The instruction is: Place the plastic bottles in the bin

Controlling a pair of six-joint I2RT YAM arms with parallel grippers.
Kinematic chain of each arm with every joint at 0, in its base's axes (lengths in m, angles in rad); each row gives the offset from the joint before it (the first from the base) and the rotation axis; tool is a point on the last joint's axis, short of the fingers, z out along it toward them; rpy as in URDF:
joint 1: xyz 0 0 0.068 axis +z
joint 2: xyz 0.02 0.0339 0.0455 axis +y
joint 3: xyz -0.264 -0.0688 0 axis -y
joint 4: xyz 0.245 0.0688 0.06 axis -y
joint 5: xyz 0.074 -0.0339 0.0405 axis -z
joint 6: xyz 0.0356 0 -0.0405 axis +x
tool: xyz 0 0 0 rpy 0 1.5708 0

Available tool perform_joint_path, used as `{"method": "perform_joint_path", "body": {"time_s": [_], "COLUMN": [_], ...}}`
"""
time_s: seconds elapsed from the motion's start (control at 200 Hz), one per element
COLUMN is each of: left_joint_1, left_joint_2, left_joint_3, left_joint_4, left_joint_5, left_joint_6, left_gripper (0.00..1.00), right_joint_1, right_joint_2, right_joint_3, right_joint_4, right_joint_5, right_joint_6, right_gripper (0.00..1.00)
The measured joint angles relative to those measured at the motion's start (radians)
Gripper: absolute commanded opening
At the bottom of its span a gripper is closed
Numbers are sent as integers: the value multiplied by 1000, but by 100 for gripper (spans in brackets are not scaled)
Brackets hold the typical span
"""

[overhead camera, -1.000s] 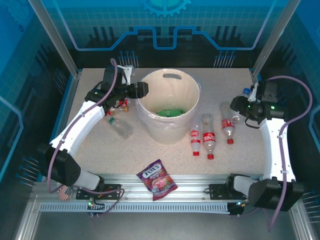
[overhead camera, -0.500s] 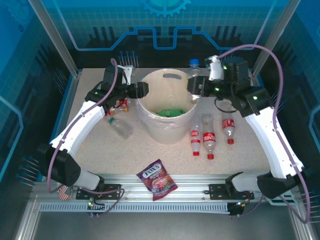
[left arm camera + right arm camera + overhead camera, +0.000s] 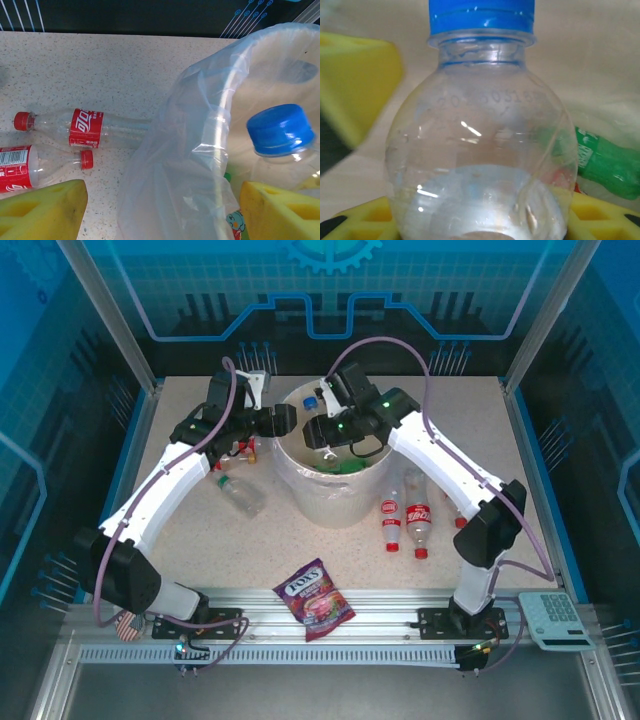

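Top external: right gripper (image 3: pixel 322 428) clasps one blue-capped bottle (image 3: pixel 480 145) over the bin (image 3: pixel 335 502); left gripper (image 3: pixel 283 420) gapes empty.

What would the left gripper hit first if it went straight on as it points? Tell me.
Most likely the clear liner draped over the rim of the bin, straight ahead of the open left gripper; depth is unclear. The blue-capped bottle sits beyond, to the right.

Probably robotics lab cell, aluminium rail (image 3: pixel 400 598), blue circuit-print panels (image 3: pixel 200 290)
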Motion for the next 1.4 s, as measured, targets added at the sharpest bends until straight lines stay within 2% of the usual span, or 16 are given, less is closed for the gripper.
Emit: {"method": "perform_joint_path", "body": {"time_s": [0.225,0.71,0.76,0.916,1.096,1.181,1.401], "left_joint_1": [-1,-2,-2,-2,-2,-2,-2], "left_joint_2": [-1,-2,-3,-3,-3,-3,-3], "left_joint_3": [0,0,0,0,0,0,0], "left_joint_4": [1,1,1,1,1,0,0], "left_joint_5": [-6,-11,-11,-11,-12,-12,-18], "left_joint_6": [10,11,11,11,11,11,11], "left_gripper": [80,80,80,80,80,80,81], "right_joint_1": [0,0,0,0,2,3,11], "right_joint_2": [68,193,205,215,214,213,166], "right_joint_3": [0,-115,-115,-131,-132,-132,-102], "right_joint_4": [-22,45,51,66,71,71,39], "right_joint_5": [58,57,57,61,77,84,113], "right_joint_6": [-17,-40,-47,-61,-74,-84,-111], "right_gripper": [54,63,66,84,91,100,100]}}
